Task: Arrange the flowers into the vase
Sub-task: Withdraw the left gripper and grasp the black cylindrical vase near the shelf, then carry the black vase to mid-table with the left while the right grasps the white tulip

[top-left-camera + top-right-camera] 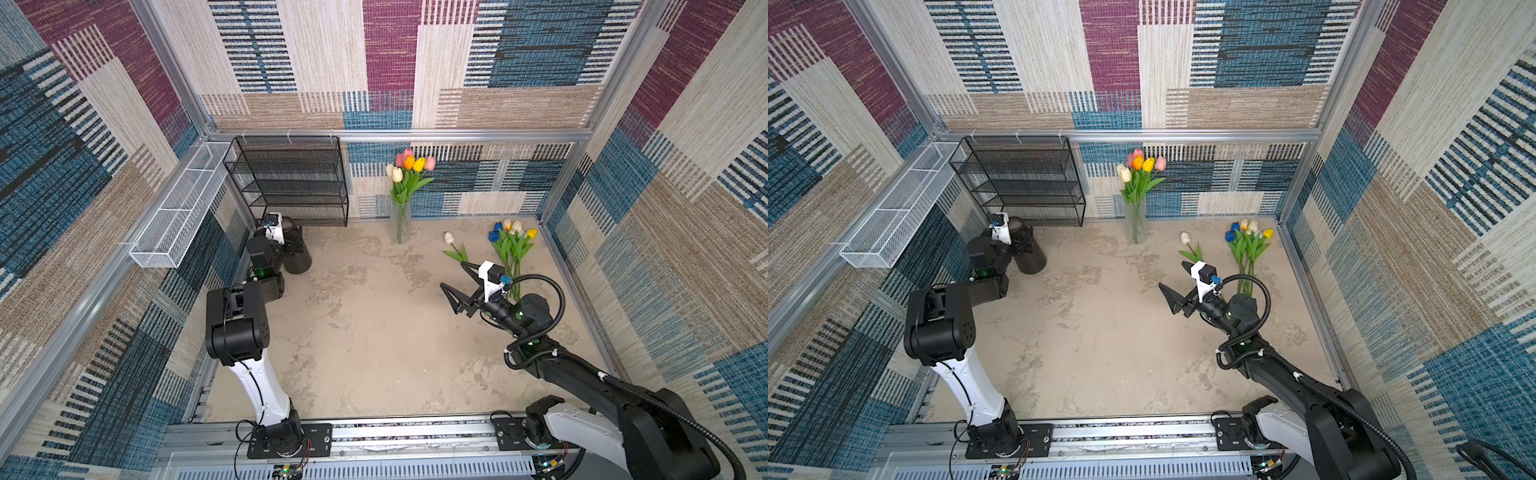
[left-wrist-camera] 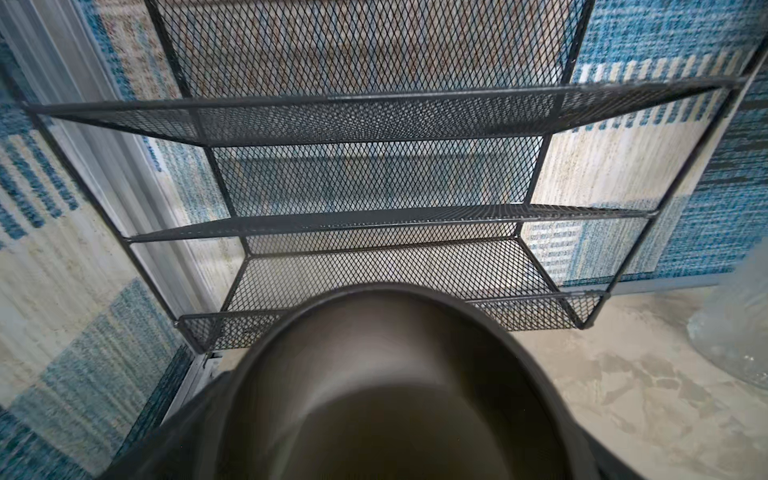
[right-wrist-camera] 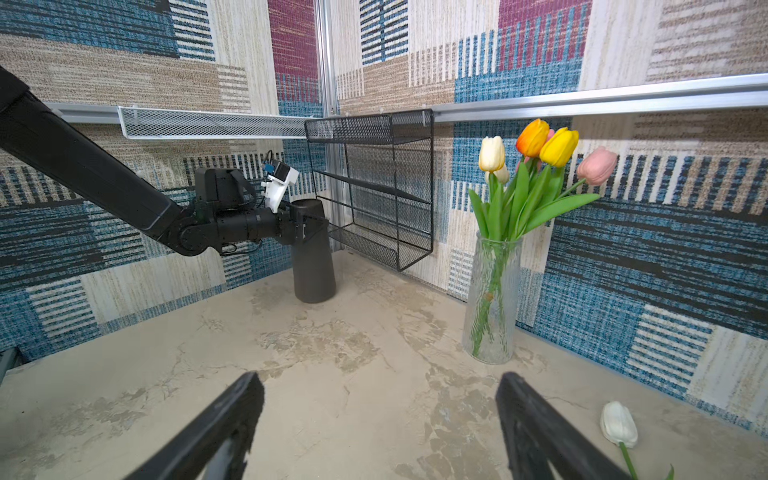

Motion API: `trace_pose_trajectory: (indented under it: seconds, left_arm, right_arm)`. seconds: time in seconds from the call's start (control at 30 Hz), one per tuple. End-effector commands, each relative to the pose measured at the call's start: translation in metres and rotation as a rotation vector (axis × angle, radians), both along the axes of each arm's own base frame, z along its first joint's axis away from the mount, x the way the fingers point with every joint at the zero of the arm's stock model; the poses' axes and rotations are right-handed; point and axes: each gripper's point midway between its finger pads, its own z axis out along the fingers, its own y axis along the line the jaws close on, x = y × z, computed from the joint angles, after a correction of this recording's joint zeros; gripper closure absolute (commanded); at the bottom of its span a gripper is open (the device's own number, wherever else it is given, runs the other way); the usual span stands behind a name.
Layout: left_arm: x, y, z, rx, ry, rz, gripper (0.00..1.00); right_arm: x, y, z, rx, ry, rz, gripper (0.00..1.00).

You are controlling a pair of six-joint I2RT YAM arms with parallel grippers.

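Tabletop (image 1: 365, 332) in mottled beige carries a clear ribbed glass vase (image 1: 400, 226) of artificial tulips (image 1: 409, 166) at the back wall (image 1: 478, 195); a loose tulip bunch (image 1: 513, 245) and a single white tulip (image 1: 449, 238) lie to its right. Left gripper (image 1: 293, 246) fingers sit at a dark grey cylinder (image 1: 301, 262), closure indeterminate; right gripper (image 1: 452, 274) fingers stand apart, empty.

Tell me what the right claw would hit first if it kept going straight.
Probably the black mesh rack at the back. The right gripper seems to aim over bare table, between the dark vase and the glass vase; depth is uncertain.
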Motion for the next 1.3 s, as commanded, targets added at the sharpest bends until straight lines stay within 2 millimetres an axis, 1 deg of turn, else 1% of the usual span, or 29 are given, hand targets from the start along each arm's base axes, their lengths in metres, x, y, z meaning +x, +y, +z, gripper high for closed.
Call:
trace_pose_trajectory:
  seconds: [0.0, 0.07, 0.13, 0.2, 0.23, 0.3, 0.33, 0.37, 0.4, 0.43, 0.47, 0.5, 0.57, 0.67, 0.73, 0.77, 0.87, 0.97, 1.07, 1.13, 1.27]
  left_arm:
    - [0.005, -0.002, 0.012, -0.010, -0.064, -0.020, 0.10]
    - [0.004, -0.004, 0.013, -0.019, -0.074, -0.032, 0.25]
    - [0.003, -0.007, 0.013, -0.024, -0.083, -0.049, 0.30]
    - [0.000, -0.011, 0.013, -0.022, -0.080, -0.066, 0.38]
    - [-0.002, -0.012, 0.013, -0.022, -0.080, -0.071, 0.40]
    - [-0.011, -0.018, 0.017, -0.037, -0.089, -0.089, 0.47]
    - [-0.017, -0.024, 0.020, -0.046, -0.096, -0.107, 0.51]
    - [-0.026, -0.032, 0.025, -0.058, -0.104, -0.123, 0.56]
    - [-0.036, -0.046, 0.031, -0.061, -0.110, -0.149, 0.61]
    - [-0.047, -0.061, 0.034, -0.056, -0.114, -0.173, 0.64]
    - [-0.059, -0.082, 0.041, -0.040, -0.121, -0.201, 0.66]
    - [-0.070, -0.099, 0.043, -0.028, -0.113, -0.220, 0.68]
    - [-0.097, -0.147, 0.050, -0.022, -0.107, -0.305, 0.70]
    - [-0.132, -0.216, 0.055, -0.017, -0.088, -0.445, 0.70]
    - [-0.153, -0.257, 0.056, -0.024, -0.079, -0.546, 0.71]
    - [-0.163, -0.274, 0.058, -0.040, -0.082, -0.591, 0.71]
    - [-0.184, -0.316, 0.061, -0.060, -0.091, -0.703, 0.71]
    - [-0.199, -0.351, 0.062, -0.077, -0.099, -0.803, 0.71]
    - [-0.208, -0.377, 0.055, -0.065, -0.087, -0.865, 0.71]
    - [-0.213, -0.388, 0.052, -0.050, -0.096, -0.882, 0.71]
    - [-0.209, -0.400, 0.035, -0.069, -0.062, -0.906, 0.71]
  right_arm:
    - [0.004, -0.003, 0.004, -0.003, -0.003, -0.030, 0.09]
    - [0.013, -0.007, 0.000, -0.006, 0.019, -0.076, 0.09]
    - [0.019, -0.015, -0.001, 0.006, 0.028, -0.130, 0.10]
    - [0.030, -0.028, 0.000, 0.033, 0.043, -0.220, 0.09]
    - [0.040, -0.032, -0.001, 0.027, 0.064, -0.253, 0.08]
    - [0.068, -0.038, -0.013, -0.006, 0.167, -0.310, 0.09]
    - [0.081, -0.042, -0.017, -0.011, 0.213, -0.328, 0.10]
    - [0.096, -0.048, -0.023, -0.014, 0.268, -0.339, 0.12]
    - [0.109, -0.054, -0.029, -0.007, 0.324, -0.345, 0.14]
    - [0.119, -0.061, -0.034, 0.001, 0.368, -0.345, 0.20]
    - [0.130, -0.070, -0.040, 0.005, 0.415, -0.360, 0.28]
    - [0.140, -0.078, -0.045, 0.007, 0.451, -0.383, 0.34]
    - [0.161, -0.092, -0.060, -0.038, 0.526, -0.433, 0.42]
    - [0.189, -0.096, -0.085, -0.173, 0.621, -0.470, 0.52]
    - [0.203, -0.094, -0.093, -0.230, 0.651, -0.458, 0.55]
    - [0.209, -0.092, -0.098, -0.256, 0.669, -0.447, 0.56]
    - [0.221, -0.090, -0.117, -0.331, 0.734, -0.429, 0.57]
    - [0.226, -0.091, -0.140, -0.408, 0.797, -0.416, 0.59]
    - [0.224, -0.092, -0.160, -0.460, 0.853, -0.402, 0.60]
    - [0.219, -0.096, -0.166, -0.465, 0.873, -0.422, 0.60]
    - [0.208, -0.107, -0.177, -0.466, 0.918, -0.482, 0.60]
